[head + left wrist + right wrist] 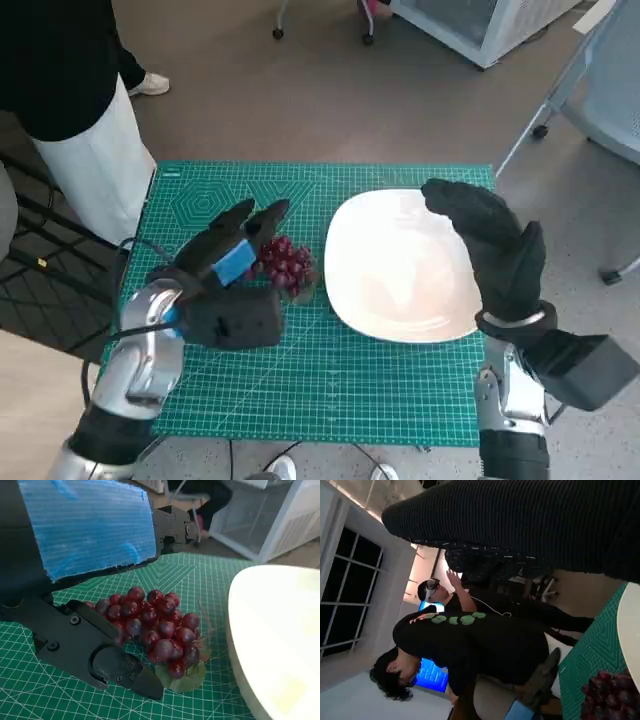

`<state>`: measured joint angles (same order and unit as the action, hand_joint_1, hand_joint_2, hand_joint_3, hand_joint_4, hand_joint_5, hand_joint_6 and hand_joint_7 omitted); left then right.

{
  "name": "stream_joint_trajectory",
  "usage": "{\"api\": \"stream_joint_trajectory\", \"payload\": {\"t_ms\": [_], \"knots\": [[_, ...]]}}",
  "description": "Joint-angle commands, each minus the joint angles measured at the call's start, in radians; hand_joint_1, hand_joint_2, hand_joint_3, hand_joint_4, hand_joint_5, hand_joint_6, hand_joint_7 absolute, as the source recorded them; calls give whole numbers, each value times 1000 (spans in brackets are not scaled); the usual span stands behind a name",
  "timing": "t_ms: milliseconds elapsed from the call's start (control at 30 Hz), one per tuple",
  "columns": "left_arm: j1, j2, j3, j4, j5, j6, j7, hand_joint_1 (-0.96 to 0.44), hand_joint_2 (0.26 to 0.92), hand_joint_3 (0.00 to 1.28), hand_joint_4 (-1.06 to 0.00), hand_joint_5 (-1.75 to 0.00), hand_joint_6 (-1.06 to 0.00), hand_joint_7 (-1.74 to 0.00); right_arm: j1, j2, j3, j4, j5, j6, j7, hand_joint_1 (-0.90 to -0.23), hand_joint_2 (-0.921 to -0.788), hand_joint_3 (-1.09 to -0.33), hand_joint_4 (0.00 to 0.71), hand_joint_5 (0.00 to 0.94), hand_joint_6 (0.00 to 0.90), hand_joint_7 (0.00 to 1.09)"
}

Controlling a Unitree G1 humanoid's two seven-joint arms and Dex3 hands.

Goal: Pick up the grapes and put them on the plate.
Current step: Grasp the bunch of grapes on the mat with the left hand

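Note:
A bunch of dark red grapes (287, 264) lies on the green cutting mat (330, 390), just left of the white plate (400, 265). My left hand (232, 262) hovers just left of the bunch with its fingers open, not yet around it; the left wrist view shows the grapes (157, 625) and a green leaf between the black fingers (120, 667), with the plate rim (270, 640) beside them. My right hand (495, 245) is held open above the plate's right side, holding nothing. The right wrist view catches the grapes (612, 697) at its corner.
A person in black top and white trousers (90, 150) stands at the table's far left corner. Two people (465, 645) appear in the right wrist view. A white cabinet (480, 25) and a chair base (590, 110) stand on the floor beyond the table.

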<state>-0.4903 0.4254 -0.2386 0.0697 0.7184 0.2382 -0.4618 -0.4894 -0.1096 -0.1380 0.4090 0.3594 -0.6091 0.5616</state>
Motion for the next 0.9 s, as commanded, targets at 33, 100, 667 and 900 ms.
{"api": "stream_joint_trajectory", "payload": {"t_ms": [33, 100, 667, 900], "knots": [[-60, -4, -38, 60, 22, 32, 3, -561, 686, 0, 1, 1, -87, -11, 11, 2, -3, 11, 10, 9, 8, -457, -921, -575, 197, 0, -1, 444], [-81, -10, -53, 89, 29, 45, 5, -559, 686, 1, 1, 1, -88, -11, 11, 1, -4, 9, 11, 10, 8, -457, -921, -575, 197, 0, -1, 443], [-320, -107, -176, 556, 25, 81, 57, -553, 698, 5, 1, 1, -84, -4, 10, -1, -6, 10, 13, 18, 13, -458, -921, -574, 197, 0, -1, 438], [-399, -147, -200, 771, -1, 52, 76, -530, 705, 5, 1, 1, -71, 0, 11, -2, -7, 5, 15, 25, 15, -457, -921, -574, 197, 0, -1, 438]]}}
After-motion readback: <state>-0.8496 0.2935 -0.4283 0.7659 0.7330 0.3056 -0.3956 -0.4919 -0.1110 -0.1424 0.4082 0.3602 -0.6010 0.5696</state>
